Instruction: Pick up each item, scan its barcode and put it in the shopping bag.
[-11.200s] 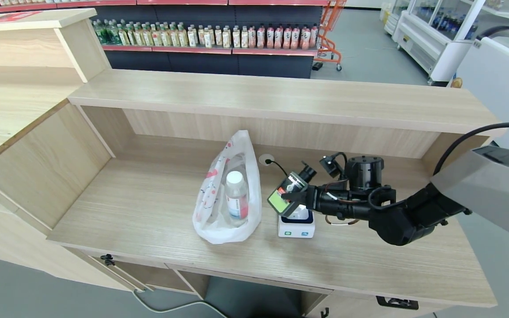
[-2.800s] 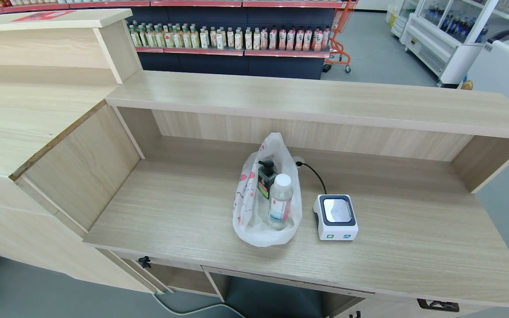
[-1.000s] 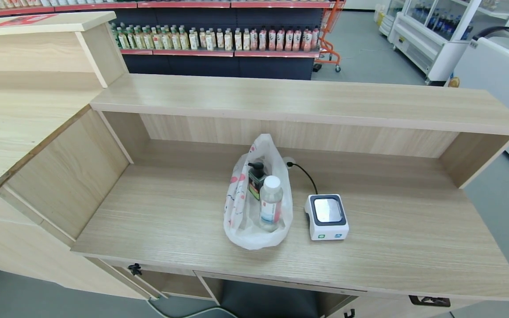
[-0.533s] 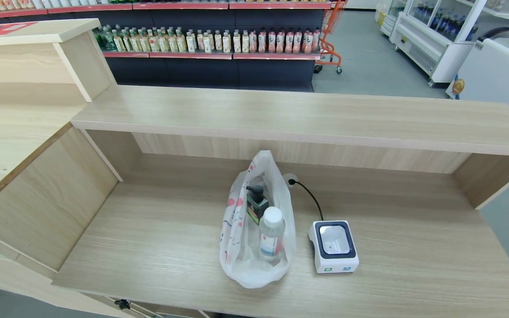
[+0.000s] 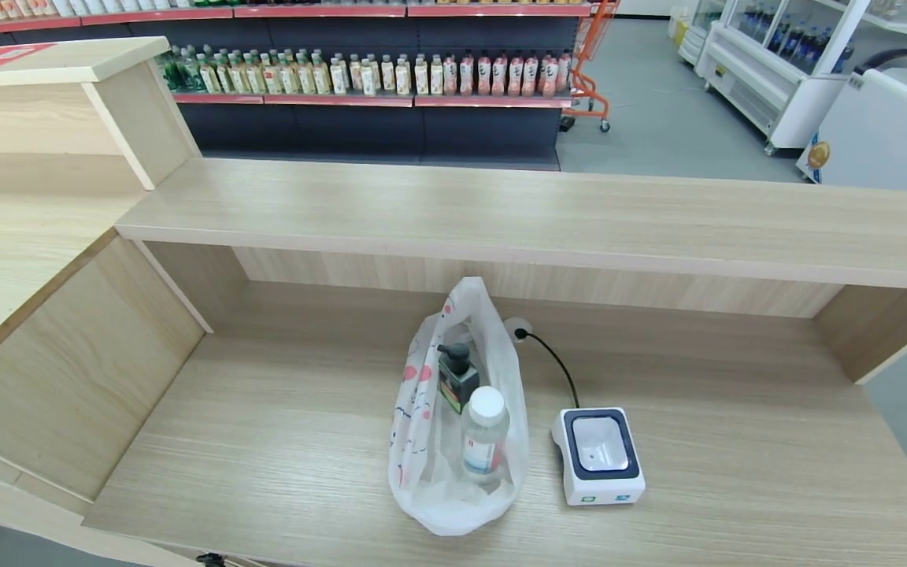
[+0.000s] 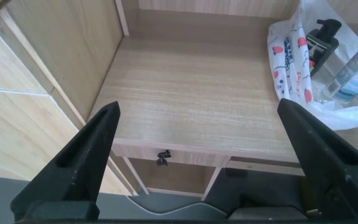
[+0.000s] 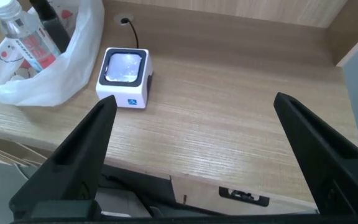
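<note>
Shopping bag point(image 5: 422, 441): upright on desk point(image 5: 264, 472), mouth open just beside scanner point(image 5: 599, 455) for short transfers; holds pump bottle point(image 5: 457, 382) and clear bottle point(image 5: 486, 437). Left end effector point(image 6: 197, 115), right end effector point(image 7: 196, 102): both spread wide, empty; likely nothing left to scan.

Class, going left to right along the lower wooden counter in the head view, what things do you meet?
Dark pump bottle → clear plastic bottle with white cap → white box-shaped barcode scanner.
</note>
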Available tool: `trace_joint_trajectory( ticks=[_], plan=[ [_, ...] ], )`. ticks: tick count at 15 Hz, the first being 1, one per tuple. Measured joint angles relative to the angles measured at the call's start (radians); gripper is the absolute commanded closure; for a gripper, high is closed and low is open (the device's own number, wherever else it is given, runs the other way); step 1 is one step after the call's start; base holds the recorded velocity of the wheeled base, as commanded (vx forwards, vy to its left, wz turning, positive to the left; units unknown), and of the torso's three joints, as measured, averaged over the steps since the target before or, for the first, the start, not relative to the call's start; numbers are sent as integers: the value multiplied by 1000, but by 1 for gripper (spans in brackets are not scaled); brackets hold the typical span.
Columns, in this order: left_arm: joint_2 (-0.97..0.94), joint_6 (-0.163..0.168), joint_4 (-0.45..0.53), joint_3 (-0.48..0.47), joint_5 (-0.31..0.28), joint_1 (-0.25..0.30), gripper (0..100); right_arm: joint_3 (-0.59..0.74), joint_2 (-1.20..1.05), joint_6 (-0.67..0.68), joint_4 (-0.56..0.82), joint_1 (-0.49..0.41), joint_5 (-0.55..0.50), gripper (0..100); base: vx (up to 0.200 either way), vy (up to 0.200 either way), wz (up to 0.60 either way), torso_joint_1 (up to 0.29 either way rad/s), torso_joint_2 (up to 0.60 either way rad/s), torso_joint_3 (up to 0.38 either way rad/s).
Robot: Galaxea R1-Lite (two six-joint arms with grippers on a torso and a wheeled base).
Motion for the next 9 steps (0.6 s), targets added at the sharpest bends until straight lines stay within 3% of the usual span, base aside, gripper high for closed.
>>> trace_joint_trajectory(
  ticks=[1, 2, 9],
  plan=[
    [0, 0, 0, 0, 0, 0, 0, 0, 0, 2, 1, 0, -1, 0, 0, 0, 0, 0, 0, 0],
    [0, 0, 0, 0, 0, 0, 0, 0, 0, 3, 1, 0, -1, 100, 0, 0, 0, 0, 0, 0],
    [-1, 0, 0, 0, 0, 0, 0, 0, 0, 1, 3, 0, 3, 100, 0, 0, 0, 0, 0, 0]
  ],
)
